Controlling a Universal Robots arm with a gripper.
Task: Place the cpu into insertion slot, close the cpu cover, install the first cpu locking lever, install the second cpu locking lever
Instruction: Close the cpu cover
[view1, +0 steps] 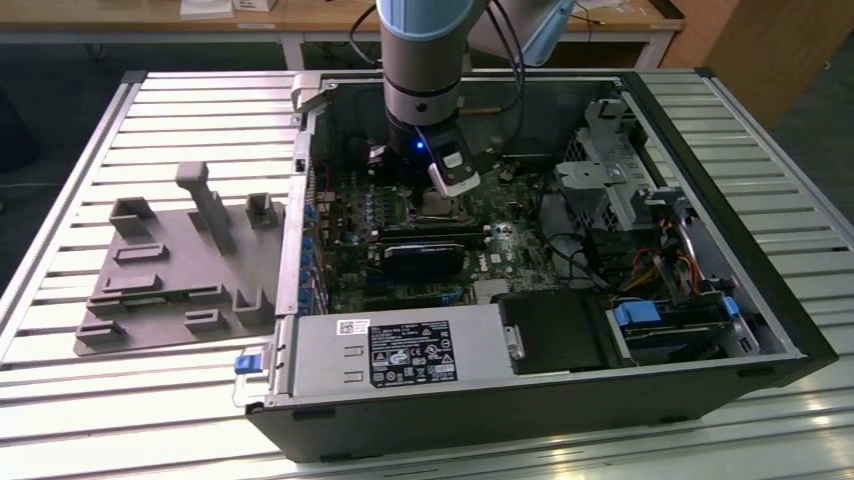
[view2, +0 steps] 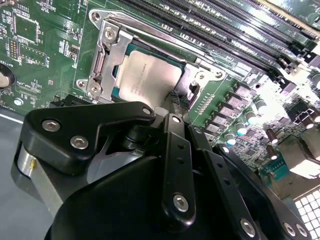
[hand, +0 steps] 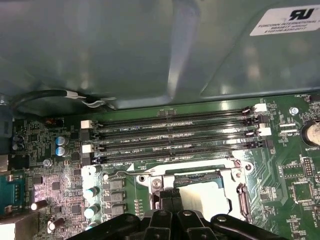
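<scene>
Second wrist view: faint print (view2: 136, 84) on cpu (view2: 152, 75)

A slatted metal table (view1: 80, 420) is stretching out beneath me, and light is glinting in pale streaks off its ribs along the near edge. Behind it a wooden desk (view1: 134, 18) on white legs (view1: 290, 48) is standing with papers (view1: 207, 8) lying on top, and dark floor (view1: 54, 75) is showing underneath. At the exterior view's right a wooden panel (view1: 767, 50) is rising beside that desk.
</scene>
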